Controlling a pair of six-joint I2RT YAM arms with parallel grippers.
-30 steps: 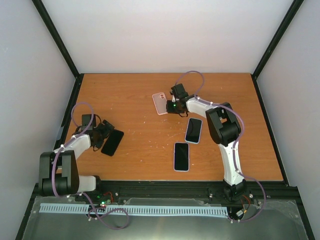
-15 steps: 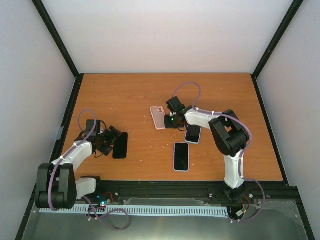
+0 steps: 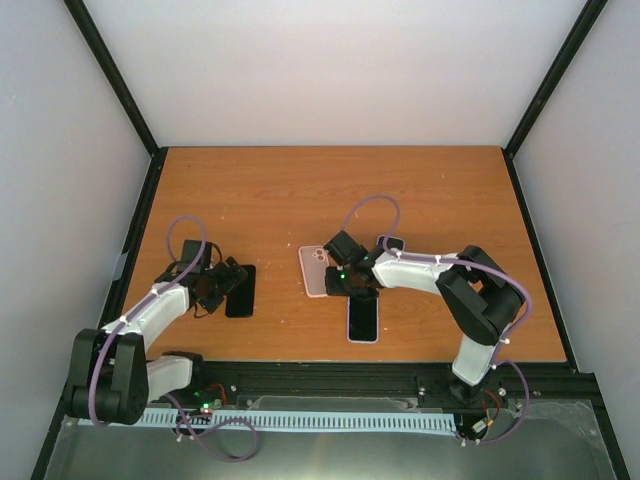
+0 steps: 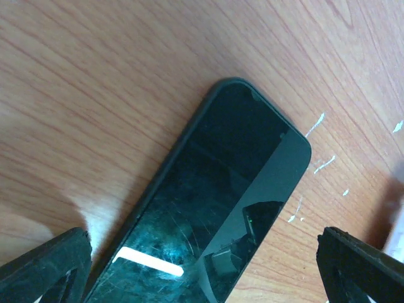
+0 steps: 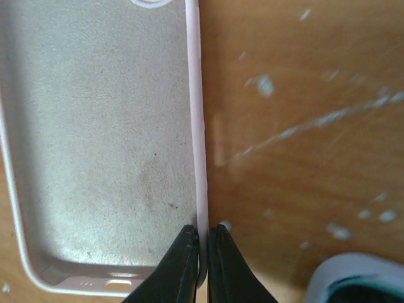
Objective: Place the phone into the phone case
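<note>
A black phone [image 3: 240, 290] lies flat on the wooden table [image 3: 250, 190] at the near left. My left gripper [image 3: 222, 284] is open just above its far end. In the left wrist view the phone [image 4: 214, 208] fills the middle, with one fingertip [image 4: 44, 265] at the lower left and the other at the lower right. My right gripper [image 3: 337, 279] is shut on the right rim of an empty pink phone case [image 3: 313, 270]. In the right wrist view the fingertips [image 5: 189, 265] pinch that rim, and the case [image 5: 101, 139] lies open side up.
A phone in a lilac case [image 3: 363, 318] lies just near-right of the right gripper; its corner shows in the right wrist view [image 5: 353, 281]. Another dark phone [image 3: 391, 243] lies behind the right forearm, mostly hidden. Black frame posts stand at the table's back corners.
My right gripper has drawn the pink case nearer and slightly left, from mid-table towards the lilac phone. The black phone has turned and shifted right with the left gripper.
</note>
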